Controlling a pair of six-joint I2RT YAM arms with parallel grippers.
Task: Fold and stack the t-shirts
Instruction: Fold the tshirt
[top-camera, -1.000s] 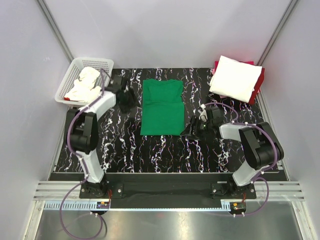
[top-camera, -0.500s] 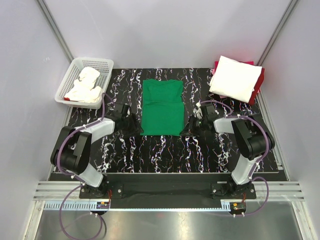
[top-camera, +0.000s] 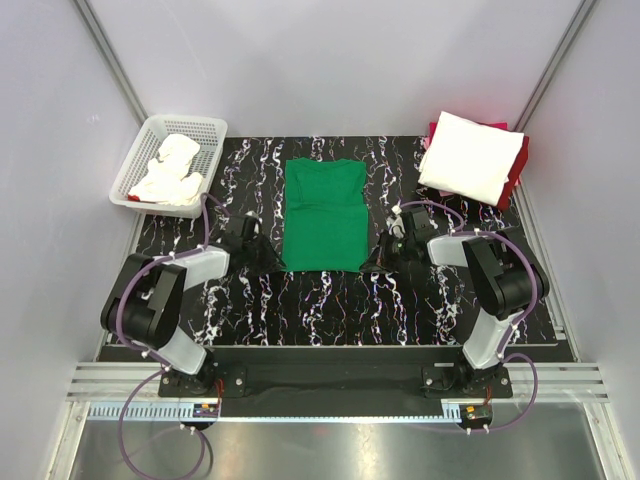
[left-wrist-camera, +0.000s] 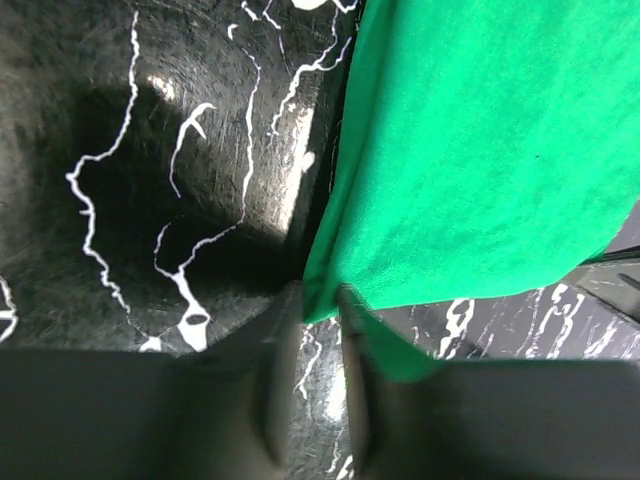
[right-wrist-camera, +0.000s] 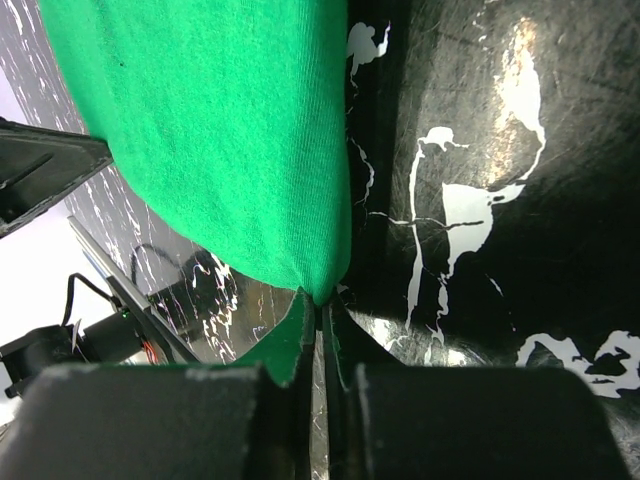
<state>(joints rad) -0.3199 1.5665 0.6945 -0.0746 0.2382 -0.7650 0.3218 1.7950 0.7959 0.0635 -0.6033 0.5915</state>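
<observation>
A bright green t-shirt (top-camera: 323, 215) lies folded into a long rectangle in the middle of the black marbled table (top-camera: 330, 310). My left gripper (top-camera: 268, 262) is low at its near left corner. In the left wrist view the green t-shirt (left-wrist-camera: 480, 150) has that corner pinched between the narrowed jaws of the left gripper (left-wrist-camera: 322, 300). My right gripper (top-camera: 375, 262) sits at the near right corner. There the right gripper (right-wrist-camera: 322, 305) is shut tight on the tip of the green t-shirt (right-wrist-camera: 220, 130). A folded white t-shirt (top-camera: 470, 155) rests on a red t-shirt (top-camera: 518, 175) at the back right.
A white mesh basket (top-camera: 185, 122) stands at the back left with crumpled white cloth (top-camera: 170, 170) inside. Pale walls close in the table on the left, back and right. Both arm bases are bolted at the near edge.
The left arm came down to the green shirt's near left corner. The right gripper closed on its corner first, then the left jaws narrowed onto theirs.
</observation>
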